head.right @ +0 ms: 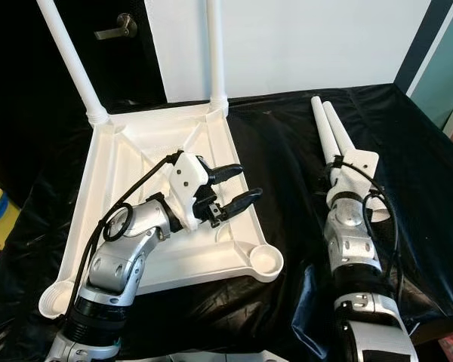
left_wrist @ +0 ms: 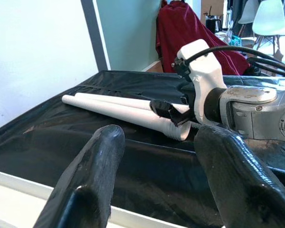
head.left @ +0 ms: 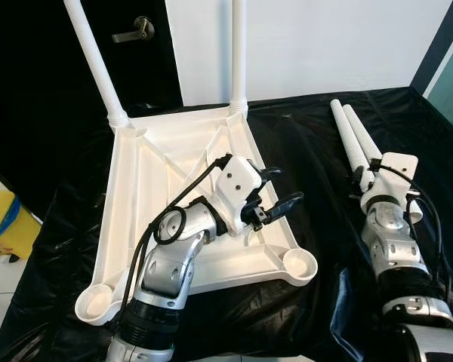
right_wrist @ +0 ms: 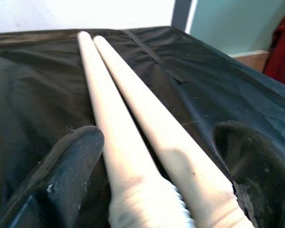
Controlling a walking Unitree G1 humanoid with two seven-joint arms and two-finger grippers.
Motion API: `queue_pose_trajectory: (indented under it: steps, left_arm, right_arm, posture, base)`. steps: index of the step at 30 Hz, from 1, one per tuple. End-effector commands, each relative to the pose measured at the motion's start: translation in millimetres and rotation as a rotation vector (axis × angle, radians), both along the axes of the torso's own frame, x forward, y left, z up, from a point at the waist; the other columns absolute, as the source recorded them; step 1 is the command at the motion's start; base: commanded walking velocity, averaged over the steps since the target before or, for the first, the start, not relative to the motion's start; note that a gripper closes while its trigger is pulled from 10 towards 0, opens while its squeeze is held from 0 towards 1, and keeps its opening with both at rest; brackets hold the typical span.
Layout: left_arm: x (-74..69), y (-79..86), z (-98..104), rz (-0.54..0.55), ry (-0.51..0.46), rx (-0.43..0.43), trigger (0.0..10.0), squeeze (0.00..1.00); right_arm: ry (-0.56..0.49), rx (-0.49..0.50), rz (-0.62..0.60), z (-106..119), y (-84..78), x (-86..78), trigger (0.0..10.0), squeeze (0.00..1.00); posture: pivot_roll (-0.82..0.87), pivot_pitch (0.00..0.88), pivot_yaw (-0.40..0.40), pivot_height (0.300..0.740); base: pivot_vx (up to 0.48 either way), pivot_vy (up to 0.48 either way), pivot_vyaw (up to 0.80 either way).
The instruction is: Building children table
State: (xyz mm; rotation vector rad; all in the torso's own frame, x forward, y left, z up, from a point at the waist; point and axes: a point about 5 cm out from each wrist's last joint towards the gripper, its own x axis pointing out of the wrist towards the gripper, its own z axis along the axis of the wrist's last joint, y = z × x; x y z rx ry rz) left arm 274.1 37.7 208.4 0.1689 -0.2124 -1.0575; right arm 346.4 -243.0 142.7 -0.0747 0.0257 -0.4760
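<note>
The white children's table top (head.left: pixel 128 188) lies upside down on a black cloth. Two white legs (head.left: pixel 94 60) stand screwed into its far corners. The near corner sockets (head.left: pixel 300 264) are empty. Two loose white legs (head.left: pixel 351 139) lie side by side on the cloth to the right. My left gripper (head.left: pixel 285 185) hovers open over the table top's right rim, with nothing between its fingers. My right gripper (right_wrist: pixel 161 142) is open at the thick near ends of the loose legs (right_wrist: pixel 128 109), one finger on each side of the pair.
The black cloth (head.left: pixel 309 136) covers the whole work surface and drapes over its edges. A dark door with a lever handle (head.left: pixel 134 30) and a white wall stand behind. A yellow object (head.left: pixel 0 219) sits on the floor at the left.
</note>
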Motion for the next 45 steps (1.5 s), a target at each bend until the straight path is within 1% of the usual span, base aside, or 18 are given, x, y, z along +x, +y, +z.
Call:
queue_pose_trajectory:
  steps: [1,2,4,7,11,14,16,20,24,30,32,45]
  left_arm:
    - [0.7,-0.1,0.2,0.057,0.014,-0.024,10.0,0.00]
    - [0.7,-0.1,0.2,0.057,0.014,-0.024,10.0,0.00]
    - [-1.5,-2.2,-0.2,0.050,0.017,-0.031,10.0,0.00]
    - [-2.0,-3.0,-1.7,0.052,0.026,-0.034,10.0,0.00]
    - [-2.7,-3.3,-2.3,0.052,0.032,-0.038,10.0,0.00]
    - [-3.9,-3.4,-4.0,0.051,0.036,-0.032,10.0,0.00]
    - [-4.5,-2.9,-5.5,0.055,0.042,-0.027,10.0,0.00]
    - [-4.1,-2.6,-4.5,0.061,0.043,-0.029,10.0,0.00]
    - [-5.9,-4.0,-5.4,0.057,0.048,-0.030,10.0,0.00]
    - [-7.3,-5.0,-6.5,0.055,0.054,-0.029,10.0,0.00]
    - [-6.7,-5.6,-5.9,0.055,0.053,-0.028,10.0,0.00]
    - [-5.9,-7.3,-4.3,0.050,0.049,-0.027,10.0,0.00]
  right_arm:
    - [0.048,0.023,0.010,-5.8,-1.3,3.9,10.0,0.00]
    - [0.048,0.023,0.010,-5.8,-1.3,3.9,10.0,0.00]
    - [0.091,0.047,0.063,-10.9,1.7,8.2,10.0,0.00]
    - [0.111,0.068,0.095,-14.1,4.4,10.3,10.0,0.00]
    - [0.121,0.079,0.095,-16.5,4.2,11.2,10.0,0.00]
    - [0.134,0.095,0.081,-19.8,1.2,11.0,10.0,0.00]
    - [0.144,0.107,0.063,-20.9,-3.9,11.1,10.0,0.00]
    - [0.156,0.122,0.057,-20.9,-7.3,11.4,10.0,0.00]
    - [0.183,0.148,0.087,-22.7,-8.2,12.1,10.0,0.00]
    - [0.216,0.147,0.117,-27.4,-8.2,11.9,10.0,0.00]
    - [0.218,0.159,0.156,-28.1,-5.4,13.6,10.0,0.00]
    - [0.215,0.168,0.210,-21.7,-0.4,21.2,10.0,0.00]
  posture:
    - [-0.03,0.026,0.020,0.740]
    - [-0.03,0.026,0.020,0.740]
    - [-0.03,0.034,0.018,0.740]
    - [-0.03,0.037,0.017,0.740]
    - [-0.03,0.041,0.015,0.740]
    - [-0.04,0.046,0.013,0.740]
    - [-0.04,0.047,0.012,0.740]
    - [-0.04,0.048,0.010,0.740]
    - [-0.04,0.050,0.009,0.740]
    - [-0.04,0.050,0.010,0.740]
    - [-0.05,0.043,0.017,0.740]
    - [-0.05,0.031,0.017,0.740]
  base:
    - [0.000,0.000,0.00]
    - [0.000,0.000,0.00]
    - [0.000,0.000,0.00]
    - [0.000,0.000,0.00]
    - [0.000,0.000,0.00]
    - [0.000,0.000,0.00]
    - [0.000,0.000,0.00]
    - [0.000,0.000,0.00]
    - [0.000,0.000,0.00]
    - [0.000,0.000,0.00]
    - [0.000,0.000,0.00]
    - [0.000,0.000,0.00]
